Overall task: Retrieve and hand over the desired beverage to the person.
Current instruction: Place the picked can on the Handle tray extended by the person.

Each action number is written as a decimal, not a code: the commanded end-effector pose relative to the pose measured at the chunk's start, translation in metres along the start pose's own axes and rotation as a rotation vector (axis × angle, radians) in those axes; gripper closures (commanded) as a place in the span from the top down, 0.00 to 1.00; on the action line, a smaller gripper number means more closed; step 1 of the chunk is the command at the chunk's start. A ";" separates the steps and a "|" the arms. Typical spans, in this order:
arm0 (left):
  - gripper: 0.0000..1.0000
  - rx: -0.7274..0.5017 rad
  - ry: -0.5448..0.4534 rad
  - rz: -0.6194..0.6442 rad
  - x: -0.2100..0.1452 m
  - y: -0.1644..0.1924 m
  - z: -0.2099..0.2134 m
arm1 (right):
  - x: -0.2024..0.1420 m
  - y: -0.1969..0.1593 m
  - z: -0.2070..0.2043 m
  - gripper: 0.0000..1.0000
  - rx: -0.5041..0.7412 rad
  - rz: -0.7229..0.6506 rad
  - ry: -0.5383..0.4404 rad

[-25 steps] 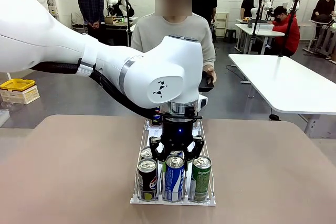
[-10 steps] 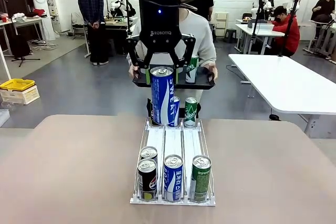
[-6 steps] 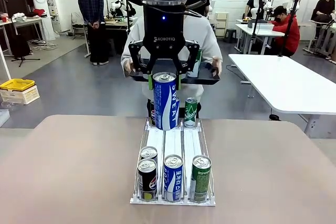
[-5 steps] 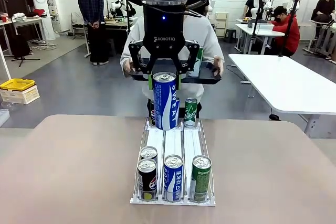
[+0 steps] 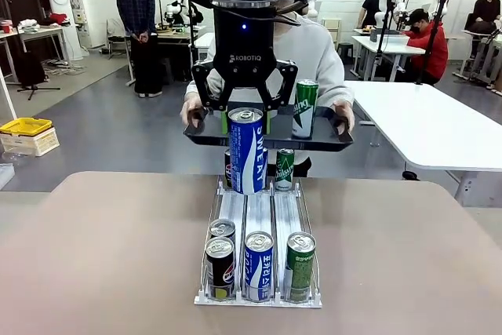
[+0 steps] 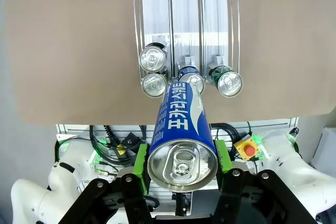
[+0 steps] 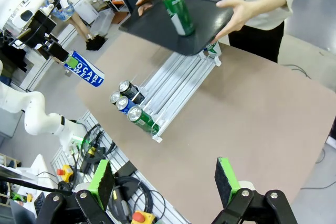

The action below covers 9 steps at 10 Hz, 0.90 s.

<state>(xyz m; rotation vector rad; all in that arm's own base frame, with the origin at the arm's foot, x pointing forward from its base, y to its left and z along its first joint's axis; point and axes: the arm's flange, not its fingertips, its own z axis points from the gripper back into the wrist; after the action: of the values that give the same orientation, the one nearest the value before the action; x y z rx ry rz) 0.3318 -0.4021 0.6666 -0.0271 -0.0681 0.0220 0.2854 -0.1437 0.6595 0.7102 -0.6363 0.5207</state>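
Blue can gripped aloft, tray waiting behind it.

Front view: at upper centre the left gripper (image 5: 245,113) clamped the blue can (image 5: 246,151), long axis upright, above the rack (image 5: 260,217); the person (image 5: 314,52) held a tray (image 5: 267,135) just behind it, a green can (image 5: 304,108) standing on it.
Left wrist view: the blue can (image 6: 182,142) filled lower centre between green pads (image 6: 139,162).
Right wrist view: the right gripper (image 7: 164,182), bottom, gaped wide and empty, well apart from the tray (image 7: 157,22) at top.
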 end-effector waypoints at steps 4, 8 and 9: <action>0.47 -0.009 -0.023 0.007 -0.003 0.004 0.001 | 0.001 -0.001 -0.002 1.00 0.025 0.015 -0.023; 0.58 -0.008 -0.026 -0.087 0.027 0.001 0.019 | 0.001 -0.001 -0.002 1.00 0.025 0.015 -0.023; 0.58 0.007 -0.012 -0.074 0.057 0.002 0.032 | 0.001 -0.001 -0.002 1.00 0.025 0.015 -0.023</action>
<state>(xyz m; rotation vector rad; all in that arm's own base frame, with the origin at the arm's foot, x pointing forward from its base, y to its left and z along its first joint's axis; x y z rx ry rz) 0.3570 -0.3977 0.6777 -0.0313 -0.0811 -0.0196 0.2853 -0.1437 0.6595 0.7102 -0.6365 0.5208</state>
